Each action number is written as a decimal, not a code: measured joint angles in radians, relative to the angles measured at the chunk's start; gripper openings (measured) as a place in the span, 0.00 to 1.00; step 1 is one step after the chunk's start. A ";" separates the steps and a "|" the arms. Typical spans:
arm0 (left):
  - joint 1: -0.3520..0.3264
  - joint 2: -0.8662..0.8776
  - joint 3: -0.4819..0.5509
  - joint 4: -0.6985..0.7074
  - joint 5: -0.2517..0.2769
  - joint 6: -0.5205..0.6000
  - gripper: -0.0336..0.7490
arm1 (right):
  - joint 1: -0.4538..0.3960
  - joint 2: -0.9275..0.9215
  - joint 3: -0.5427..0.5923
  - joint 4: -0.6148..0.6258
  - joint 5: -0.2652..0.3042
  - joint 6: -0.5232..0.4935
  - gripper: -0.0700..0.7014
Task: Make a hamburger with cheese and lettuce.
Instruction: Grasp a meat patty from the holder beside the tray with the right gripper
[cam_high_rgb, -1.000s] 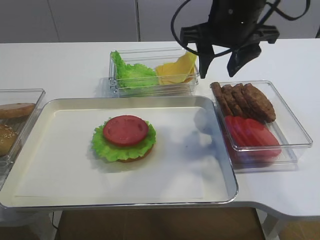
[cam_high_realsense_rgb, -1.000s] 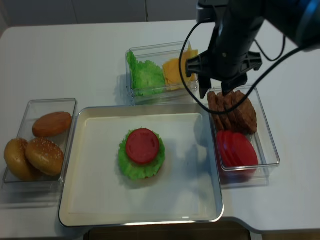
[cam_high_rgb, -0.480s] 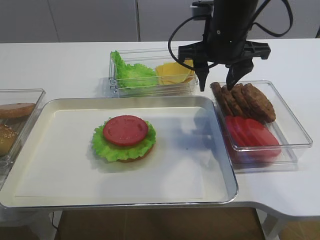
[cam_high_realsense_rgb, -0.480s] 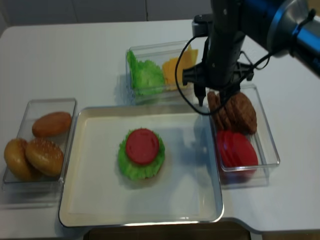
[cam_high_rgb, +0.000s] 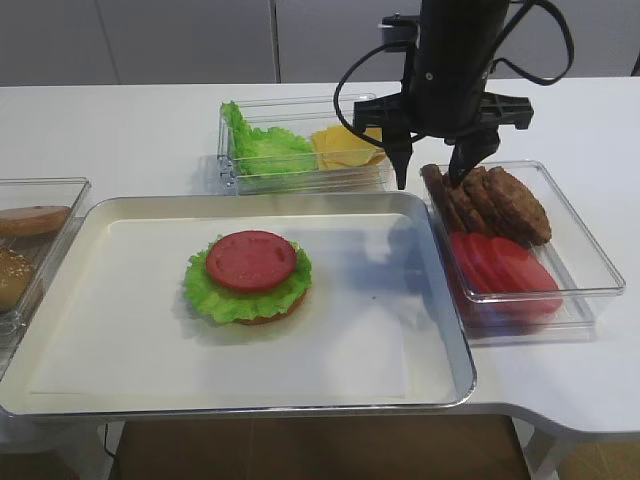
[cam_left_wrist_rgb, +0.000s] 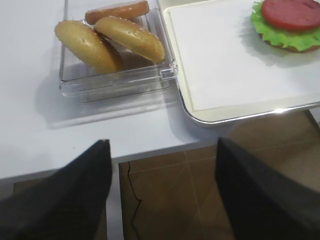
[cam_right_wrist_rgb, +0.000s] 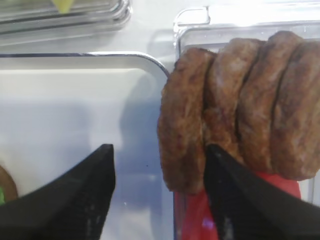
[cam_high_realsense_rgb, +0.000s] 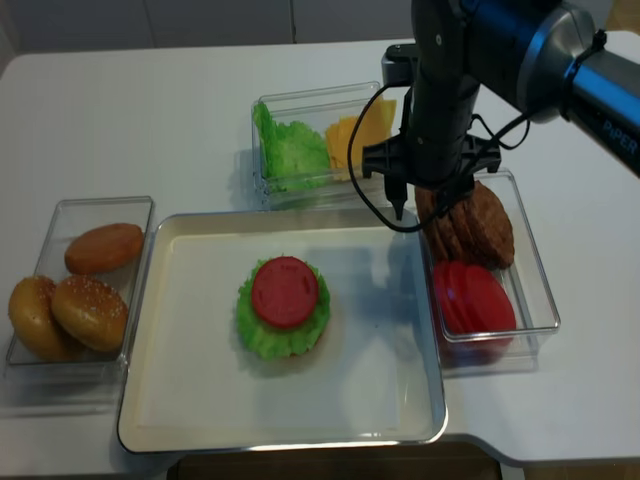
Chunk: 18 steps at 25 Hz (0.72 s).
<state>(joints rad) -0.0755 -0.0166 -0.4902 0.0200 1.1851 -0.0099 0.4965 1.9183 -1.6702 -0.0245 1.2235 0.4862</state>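
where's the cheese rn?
The cheese is in the clear box behind the tray, right of the lettuce. In the realsense view the right arm's cable crosses in front of it.

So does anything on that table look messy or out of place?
Nothing much. The hamburger sits neatly on the tray, and the patties stand on edge in their box. One cheese slice pokes above its container's rim.

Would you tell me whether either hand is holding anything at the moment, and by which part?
Nothing is held. The right hand is open, its fingers straddling the leftmost brown patty without closing on it. The left hand is open and empty.
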 joint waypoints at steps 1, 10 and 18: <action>0.000 0.000 0.000 0.000 0.000 0.000 0.66 | 0.000 0.000 0.000 0.000 0.000 0.002 0.67; 0.000 0.000 0.000 0.000 0.000 0.000 0.66 | 0.000 0.007 -0.001 0.000 -0.003 0.004 0.67; 0.000 0.000 0.000 0.000 0.000 0.002 0.66 | 0.000 0.023 -0.001 0.000 0.004 0.010 0.67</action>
<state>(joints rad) -0.0755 -0.0166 -0.4902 0.0200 1.1851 -0.0083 0.4965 1.9415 -1.6709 -0.0245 1.2274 0.4966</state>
